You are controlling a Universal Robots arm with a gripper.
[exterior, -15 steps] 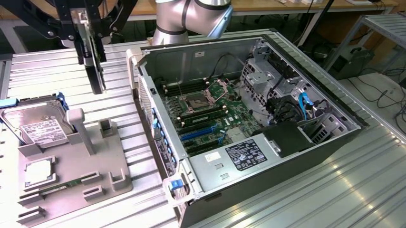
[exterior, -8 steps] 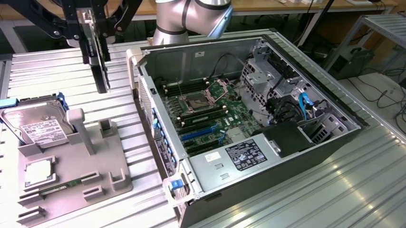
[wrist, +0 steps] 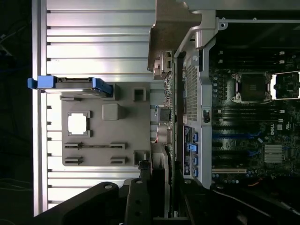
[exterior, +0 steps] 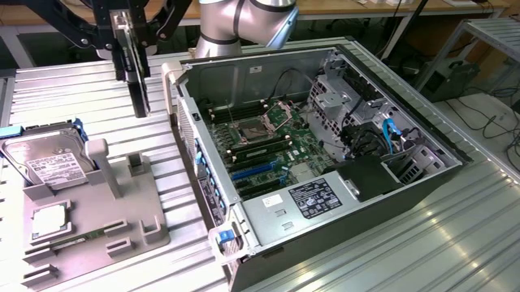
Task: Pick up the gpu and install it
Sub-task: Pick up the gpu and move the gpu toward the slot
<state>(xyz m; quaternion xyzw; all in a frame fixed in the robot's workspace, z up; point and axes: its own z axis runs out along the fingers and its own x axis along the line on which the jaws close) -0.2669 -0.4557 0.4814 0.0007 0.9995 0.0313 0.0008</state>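
Observation:
The gpu hangs on edge above the ribbed table, a thin dark card just off the open computer case on the exterior view's left. My gripper is shut on its upper part. In the wrist view the gpu runs edge-on between my black fingers, its silver end bracket at the far end. It sits over the strip between the grey fixture and the case wall. Inside the case lies the motherboard with blue slots.
A grey fixture plate on the exterior view's left holds a silver hard drive in a blue frame, a square chip and a narrow green memory stick. Cables and a drive cage crowd the case's far side.

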